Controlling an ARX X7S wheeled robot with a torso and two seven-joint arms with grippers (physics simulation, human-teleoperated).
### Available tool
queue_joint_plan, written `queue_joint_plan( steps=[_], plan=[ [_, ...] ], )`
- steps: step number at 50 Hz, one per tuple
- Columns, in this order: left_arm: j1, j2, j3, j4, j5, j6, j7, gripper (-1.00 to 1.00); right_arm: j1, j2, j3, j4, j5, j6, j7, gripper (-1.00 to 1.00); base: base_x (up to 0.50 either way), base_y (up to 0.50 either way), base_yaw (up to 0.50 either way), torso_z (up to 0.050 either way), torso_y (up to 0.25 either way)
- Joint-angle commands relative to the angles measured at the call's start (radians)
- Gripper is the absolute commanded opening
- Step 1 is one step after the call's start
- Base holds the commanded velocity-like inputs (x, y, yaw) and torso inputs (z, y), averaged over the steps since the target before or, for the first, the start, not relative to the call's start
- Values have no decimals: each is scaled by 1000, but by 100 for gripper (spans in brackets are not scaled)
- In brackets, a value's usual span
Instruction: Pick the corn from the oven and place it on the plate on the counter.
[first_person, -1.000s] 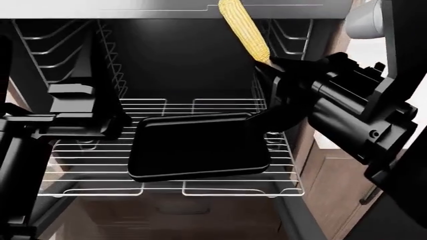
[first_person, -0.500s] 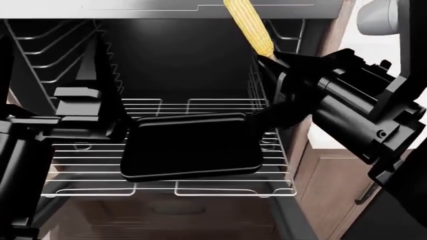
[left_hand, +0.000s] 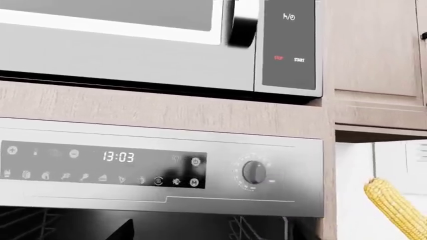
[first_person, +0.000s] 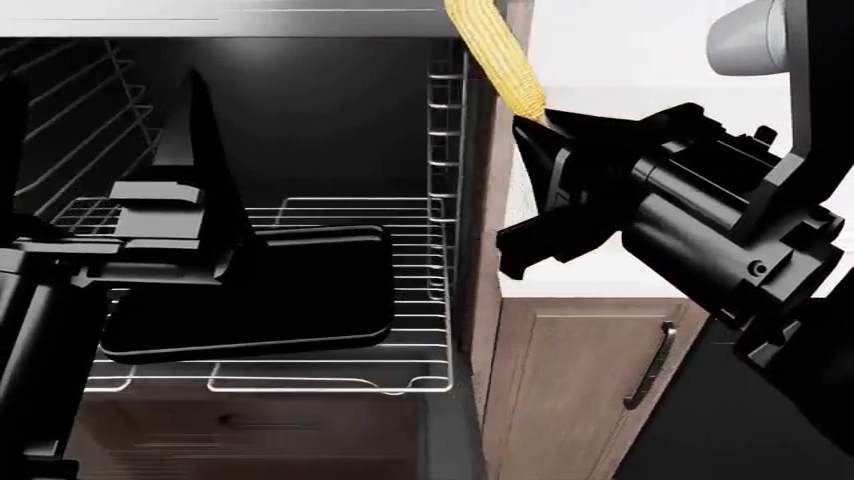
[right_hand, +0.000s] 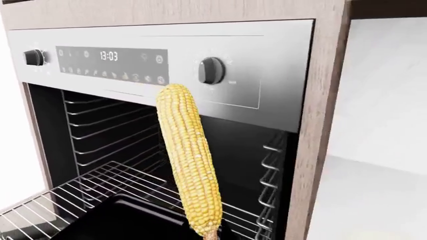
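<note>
Gripping corn (first_person: 497, 55) upright, right claw (first_person: 541, 125), beside oven (first_person: 334, 110)

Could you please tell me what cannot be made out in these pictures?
- The plate: can't be made out in any view.
- The corn's base: hidden inside the right hand.
- The left hand: a dark silhouette in the head view, its opening readable only in the left wrist view.
</note>
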Motion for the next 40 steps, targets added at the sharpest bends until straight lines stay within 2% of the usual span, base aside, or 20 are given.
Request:
queue_joint_plan(
  steps=[1,40],
  plan=[
    [-4,3,-3,-1,-10,-5,-10,100,6,-3,11,1,-8,6,-2,-100,0,-500,0,0,0],
    [5,23,-53,2,-24,-45,-1,100,-7,-25,10,3,-11,8,-11,-100,0,-500,0,0,0]
  ],
)
